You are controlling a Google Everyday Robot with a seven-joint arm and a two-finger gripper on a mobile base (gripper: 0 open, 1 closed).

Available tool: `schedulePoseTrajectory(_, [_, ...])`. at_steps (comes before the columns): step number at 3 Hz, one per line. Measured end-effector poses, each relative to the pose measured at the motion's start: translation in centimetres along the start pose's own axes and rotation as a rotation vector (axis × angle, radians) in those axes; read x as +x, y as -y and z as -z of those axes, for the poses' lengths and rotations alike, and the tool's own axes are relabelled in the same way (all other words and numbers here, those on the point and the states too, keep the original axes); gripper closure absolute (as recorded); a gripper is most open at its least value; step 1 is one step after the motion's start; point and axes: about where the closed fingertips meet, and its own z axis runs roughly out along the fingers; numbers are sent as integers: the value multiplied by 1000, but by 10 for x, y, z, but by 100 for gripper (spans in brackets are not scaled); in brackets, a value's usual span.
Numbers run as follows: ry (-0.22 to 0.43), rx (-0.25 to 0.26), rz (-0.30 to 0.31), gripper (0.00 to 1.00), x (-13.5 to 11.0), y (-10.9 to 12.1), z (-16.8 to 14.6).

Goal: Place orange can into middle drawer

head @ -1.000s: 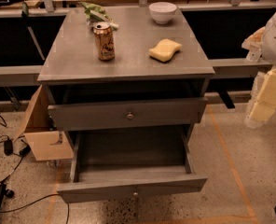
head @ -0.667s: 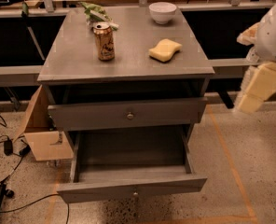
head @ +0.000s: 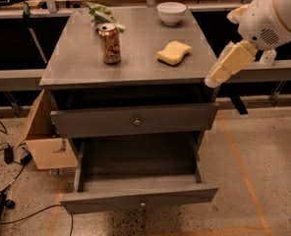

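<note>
Beside the cabinet top, the end effector slants downward, its grip indiscernible.

The white arm reaches in from the upper right of the frame, and its pale tan gripper slants down-left, its tip right of centre

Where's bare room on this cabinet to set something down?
The front strip of the cabinet top, ahead of the orange can and sponge, is bare; so is the open middle drawer. Crowded: the back edge, with bowl and green item. The gripper hangs off the front corner by the sponge.
</note>
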Motion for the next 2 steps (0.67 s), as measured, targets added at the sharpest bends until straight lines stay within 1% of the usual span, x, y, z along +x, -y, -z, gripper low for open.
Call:
schedulePoseTrajectory(1, [-1, -2, 1, 0, 0, -1, 0])
schedulePoseTrajectory(2, [35, 18, -55, 0, -7, 4, -19])
